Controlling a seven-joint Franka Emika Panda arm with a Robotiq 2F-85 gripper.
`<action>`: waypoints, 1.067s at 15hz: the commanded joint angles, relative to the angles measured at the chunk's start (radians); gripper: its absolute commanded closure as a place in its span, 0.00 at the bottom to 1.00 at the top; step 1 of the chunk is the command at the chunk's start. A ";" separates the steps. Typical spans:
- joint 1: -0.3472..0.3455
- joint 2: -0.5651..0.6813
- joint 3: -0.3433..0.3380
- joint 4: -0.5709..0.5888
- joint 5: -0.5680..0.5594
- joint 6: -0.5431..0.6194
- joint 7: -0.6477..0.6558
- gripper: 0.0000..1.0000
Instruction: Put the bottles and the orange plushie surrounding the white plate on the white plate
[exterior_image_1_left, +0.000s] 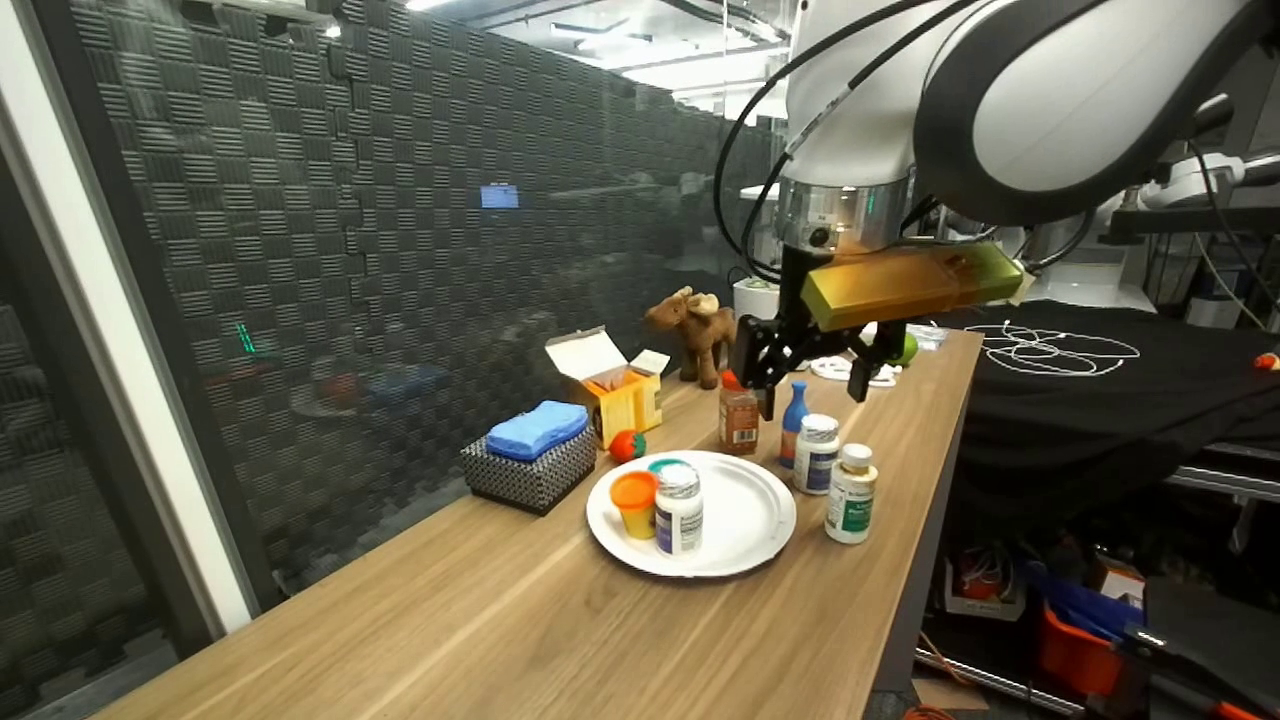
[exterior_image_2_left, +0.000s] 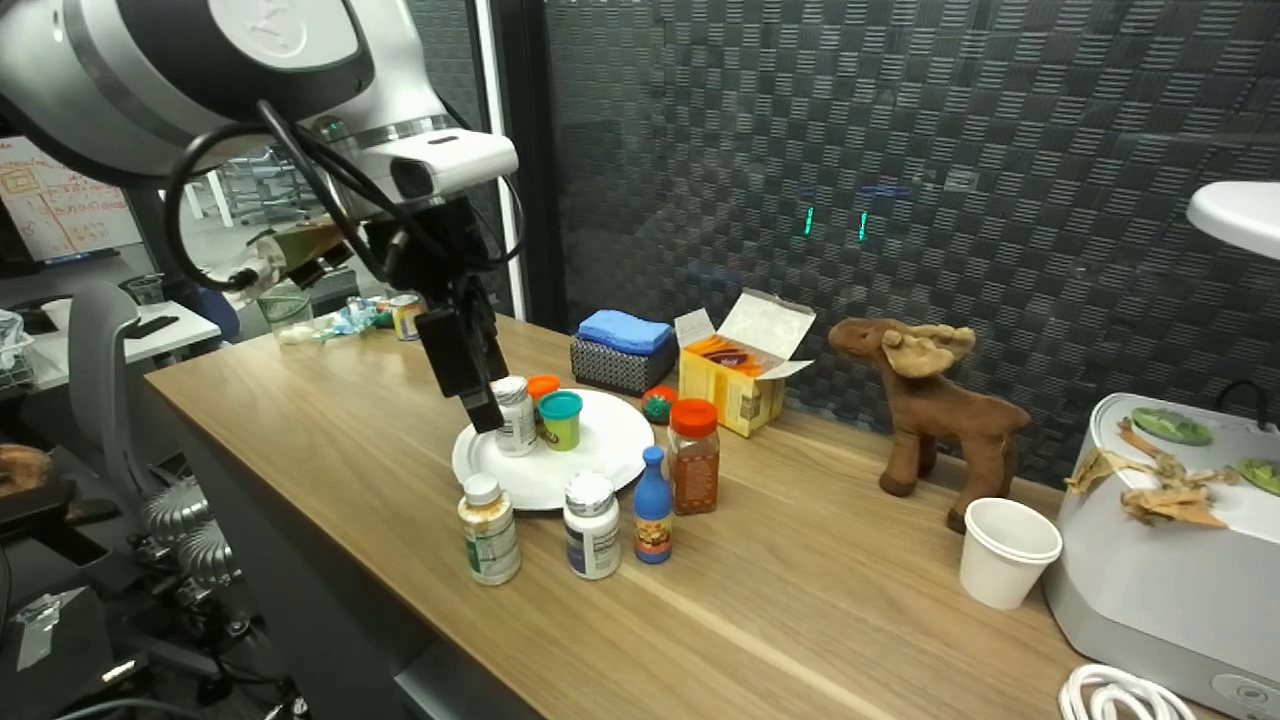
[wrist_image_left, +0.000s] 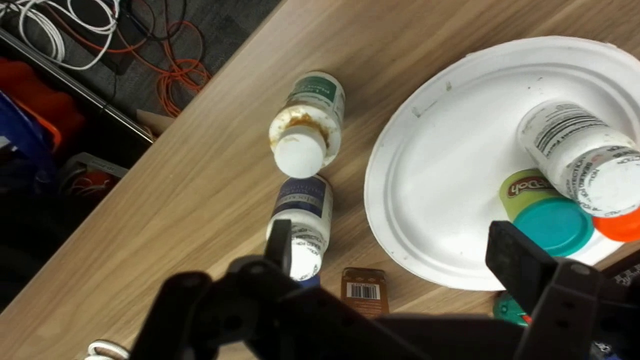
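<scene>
- Wrist view: the tool (wrist_image_left: 391, 247) is released, its jaws parted wide above the desk (wrist_image_left: 190, 200).
- On the desk the plate (wrist_image_left: 435, 165) lies flat. It carries a white bottle (wrist_image_left: 555, 135), upright, close to a teal-lidded tub (wrist_image_left: 552, 227) and an orange-lidded tub (exterior_image_1_left: 635, 497); whether these three touch one another, I cannot tell.
- Near the plate, on the desk, stands the green-label bottle (exterior_image_2_left: 490, 545), upright, with brown stains below its white cap.
- Next to it stands a second white bottle (exterior_image_2_left: 592, 540), also upright on the desk; in the wrist view the tool crosses in front of it.
- Slim and upright, the blue bottle (exterior_image_2_left: 653, 510) stands between the second white bottle and the red bottle (exterior_image_2_left: 694, 475).
- The red bottle, with its orange-red cap, stands upright near the plate's rim.
- The plushie (exterior_image_2_left: 659, 404), red with a green top, rests on the desk just beside the plate, between the red bottle and the patterned box (exterior_image_2_left: 622, 367). In the wrist view the tool partly covers it.
- A blue cloth (exterior_image_2_left: 625, 330) lies on top of the patterned box; beside that stands the yellow carton (exterior_image_2_left: 735, 388), flaps up.
- Well apart from the plate, in an exterior view, a brown toy (exterior_image_2_left: 945, 415) stands near a white cup (exterior_image_2_left: 1005, 565) and a machine (exterior_image_2_left: 1130, 590).
</scene>
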 joint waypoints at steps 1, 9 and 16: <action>-0.030 -0.009 -0.011 -0.026 0.024 0.023 -0.077 0.00; -0.048 0.017 -0.052 -0.047 0.260 -0.005 -0.328 0.00; -0.057 0.045 -0.059 -0.050 0.323 -0.002 -0.372 0.26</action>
